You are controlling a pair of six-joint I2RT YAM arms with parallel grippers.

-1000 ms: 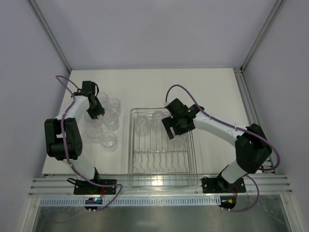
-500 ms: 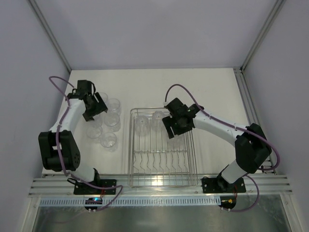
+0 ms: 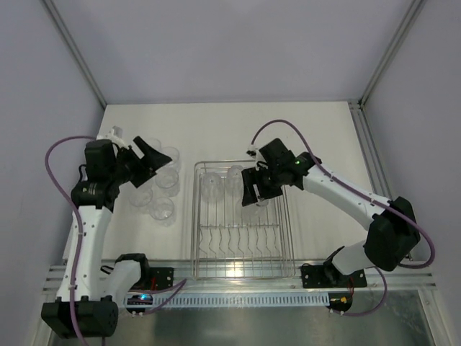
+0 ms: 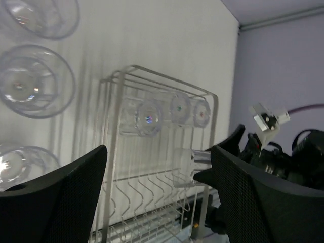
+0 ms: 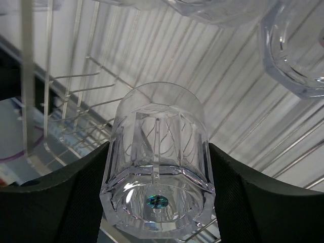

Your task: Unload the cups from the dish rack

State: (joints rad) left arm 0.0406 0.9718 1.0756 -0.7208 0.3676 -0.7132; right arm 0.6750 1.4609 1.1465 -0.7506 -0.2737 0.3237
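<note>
The silver wire dish rack (image 3: pixel 194 223) lies in the middle of the table. My right gripper (image 3: pixel 256 193) is shut on a clear cup (image 5: pixel 159 167) and holds it just above the rack's bars (image 5: pixel 66 76), base toward the wrist camera. Three more cups sit at the rack's far end, one at the left (image 3: pixel 211 184), and show in the left wrist view (image 4: pixel 147 116). My left gripper (image 3: pixel 150 154) is open and empty, raised above several clear cups (image 3: pixel 166 180) standing on the table left of the rack. The held cup also shows in the left wrist view (image 4: pixel 188 167).
The rack's curved prongs (image 3: pixel 238 238) fill its near half. Grey walls enclose the table on the left, back and right. An aluminium rail (image 3: pixel 238 277) runs along the near edge by the arm bases.
My left arm has lifted and pulled back from the table cups, its open gripper now turned toward the rack. My right gripper has closed on its cup and risen slightly.
</note>
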